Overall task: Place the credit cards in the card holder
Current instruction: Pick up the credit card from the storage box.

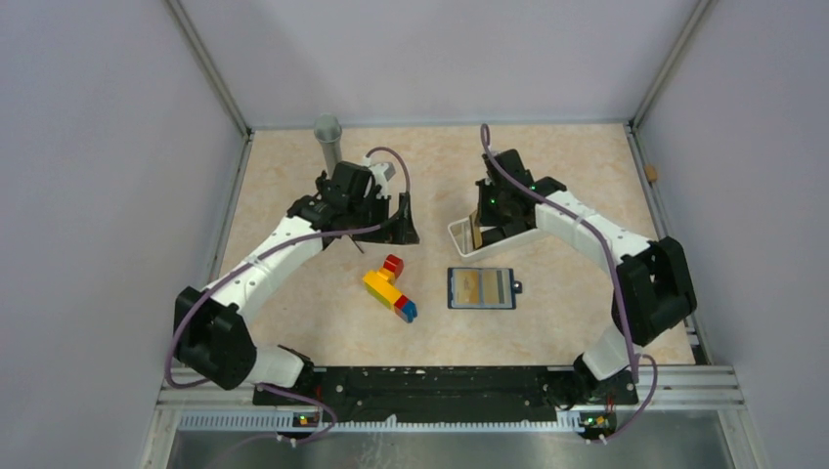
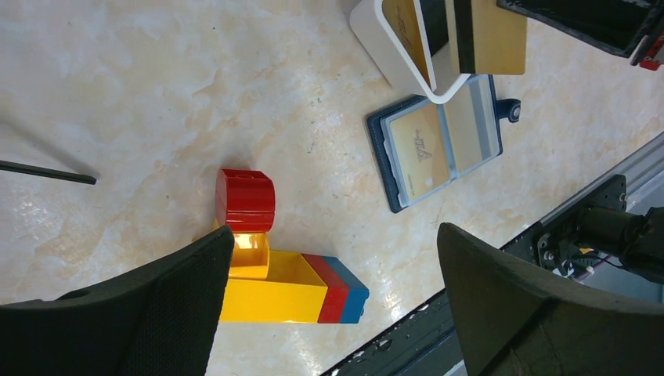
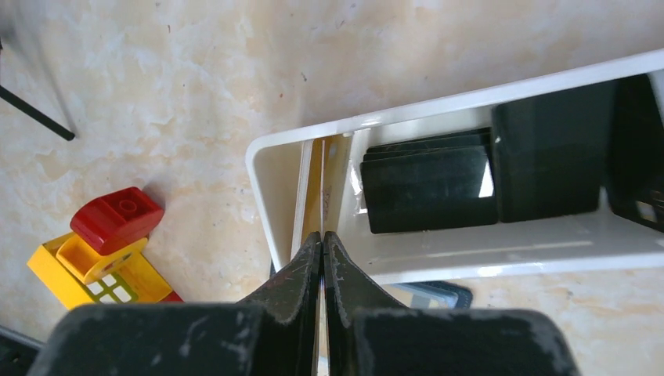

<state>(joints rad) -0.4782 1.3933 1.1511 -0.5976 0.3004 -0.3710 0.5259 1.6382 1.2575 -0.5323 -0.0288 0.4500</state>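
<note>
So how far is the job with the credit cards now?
Done: the card holder lies open, a gold card apparently in one slot. In hand: the right gripper is shut on a yellow card standing in the white tray. Left: lift it out, slide it into the holder; the left gripper is open.

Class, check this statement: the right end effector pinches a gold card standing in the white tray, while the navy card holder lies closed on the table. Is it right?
No. The card holder lies open, not closed; the left wrist view shows its inner slots facing up. The right end effector does pinch a gold card standing in the white tray.
</note>
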